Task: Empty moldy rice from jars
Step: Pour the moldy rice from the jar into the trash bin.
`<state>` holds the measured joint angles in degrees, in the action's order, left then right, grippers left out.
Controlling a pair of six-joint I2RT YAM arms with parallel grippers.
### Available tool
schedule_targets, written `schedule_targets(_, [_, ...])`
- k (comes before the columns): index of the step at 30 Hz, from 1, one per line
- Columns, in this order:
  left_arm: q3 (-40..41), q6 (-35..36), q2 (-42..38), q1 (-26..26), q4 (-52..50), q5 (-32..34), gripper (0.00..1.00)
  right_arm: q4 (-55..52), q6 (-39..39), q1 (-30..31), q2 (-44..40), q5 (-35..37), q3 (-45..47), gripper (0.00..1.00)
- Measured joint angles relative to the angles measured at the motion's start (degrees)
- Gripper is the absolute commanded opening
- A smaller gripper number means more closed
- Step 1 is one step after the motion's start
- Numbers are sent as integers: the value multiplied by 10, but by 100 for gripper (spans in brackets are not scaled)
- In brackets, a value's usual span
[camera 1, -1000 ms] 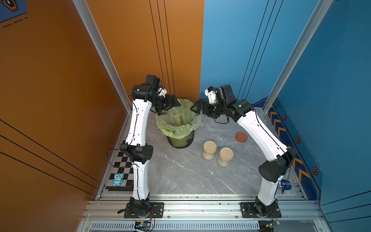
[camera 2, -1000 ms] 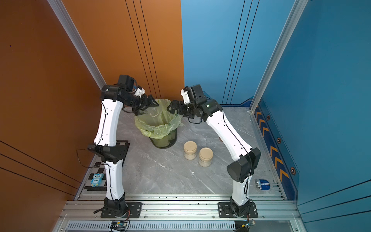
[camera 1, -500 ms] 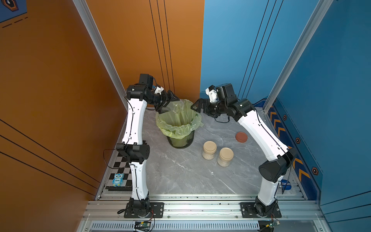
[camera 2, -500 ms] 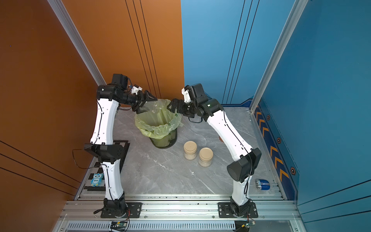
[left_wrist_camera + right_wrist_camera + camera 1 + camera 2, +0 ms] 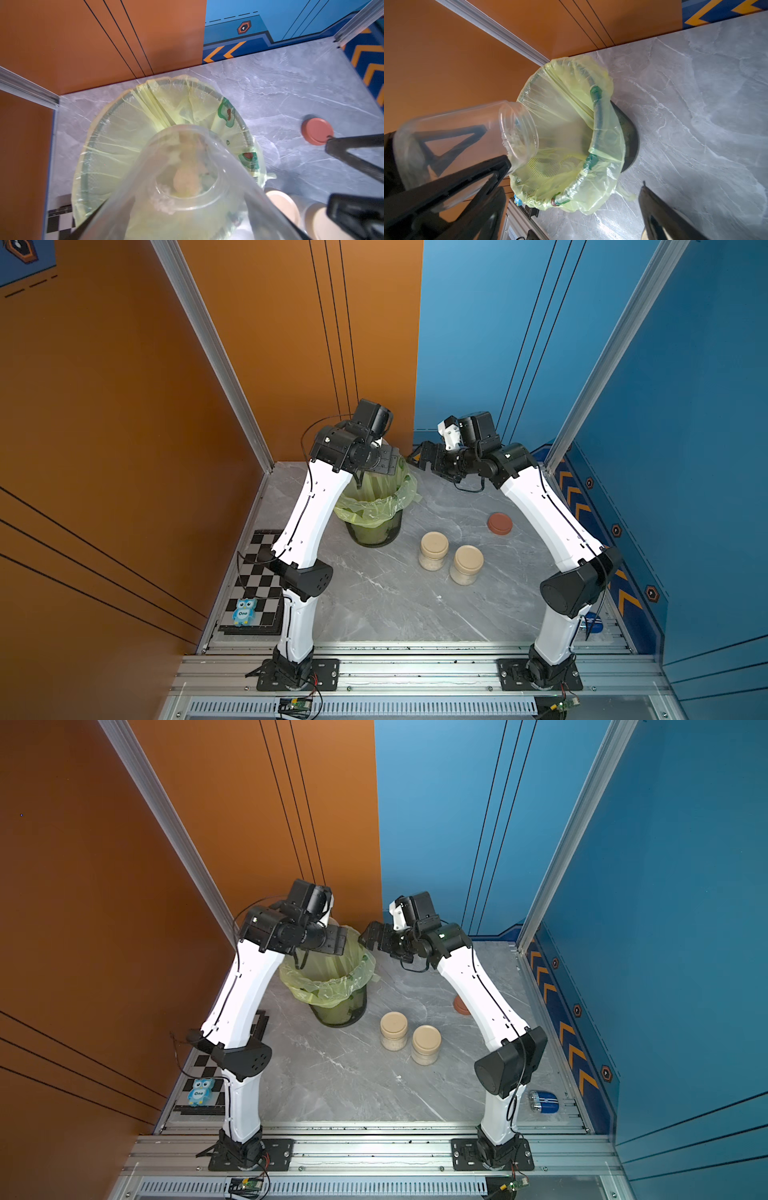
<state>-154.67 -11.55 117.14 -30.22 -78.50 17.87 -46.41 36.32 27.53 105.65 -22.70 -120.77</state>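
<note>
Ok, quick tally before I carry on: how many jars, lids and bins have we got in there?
Jars: 3 (two capped jars on the table, one open jar tipped over the bin)
Lids: 3 (two beige lids on jars, one reddish-brown lid loose)
Bin: 1
Total: 7

Red lid [image 5: 459, 1006] half hidden behind right arm [image 5: 478, 988]
</note>
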Motion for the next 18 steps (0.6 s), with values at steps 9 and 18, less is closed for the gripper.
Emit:
schedule_targets(9, [-7, 33, 9, 2, 12, 63, 0, 0, 2, -12, -8, -5, 11, 100])
schedule_targets(18, [58, -43, 0, 88, -25, -126, 0, 0, 7, -9, -10, -11, 18, 100])
